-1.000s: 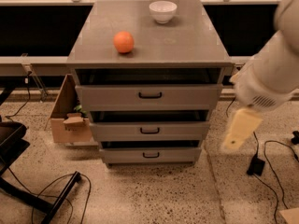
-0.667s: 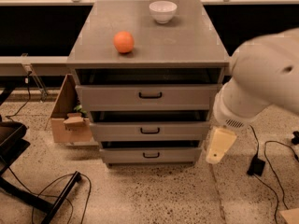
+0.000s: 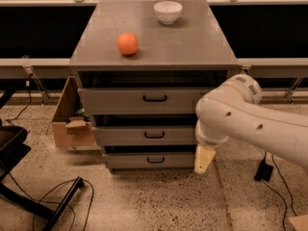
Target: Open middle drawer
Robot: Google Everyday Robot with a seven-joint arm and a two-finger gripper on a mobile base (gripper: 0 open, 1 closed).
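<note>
The middle drawer (image 3: 144, 135) is the central of three grey drawers in a grey cabinet, with a small black bar handle (image 3: 154, 135). It looks pushed in, its front in line with the drawers above and below. My gripper (image 3: 203, 159) hangs at the end of the white arm, at the cabinet's lower right corner, level with the lowest drawer (image 3: 149, 160) and to the right of and below the middle handle. It holds nothing that I can see.
An orange (image 3: 127, 43) and a white bowl (image 3: 168, 11) sit on the cabinet top (image 3: 192, 47). An open cardboard box (image 3: 72, 124) stands left of the cabinet. Black cables and a chair base (image 3: 43, 201) lie on the floor at left; a black adapter (image 3: 264, 171) at right.
My arm has swung left and forward, from the right side of the view toward the cabinet's right edge. The gripper has moved left and lower. The drawers have not moved.
</note>
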